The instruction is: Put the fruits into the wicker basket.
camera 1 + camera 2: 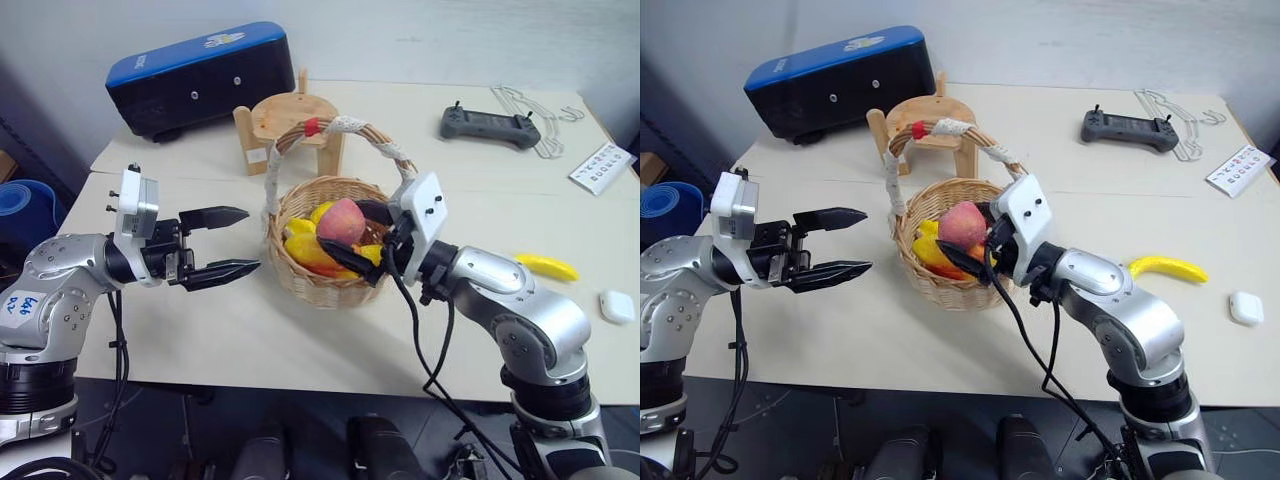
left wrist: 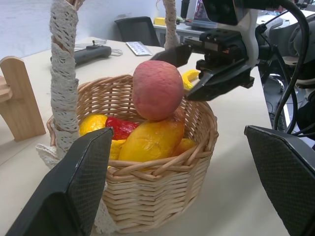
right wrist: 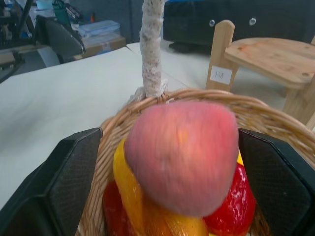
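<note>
Pink peach (image 2: 157,89) atop fruits in wicker basket (image 2: 162,187); right gripper (image 2: 189,71) jaws spread on either side of peach.

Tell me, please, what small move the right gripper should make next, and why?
Probably draw the right gripper back out of the wicker basket. Its fingers stand open on either side of the peach, which lies on top of the other fruits, so that drop looks done. A banana still lies on the table to the robot's right, likely the next pick.
</note>
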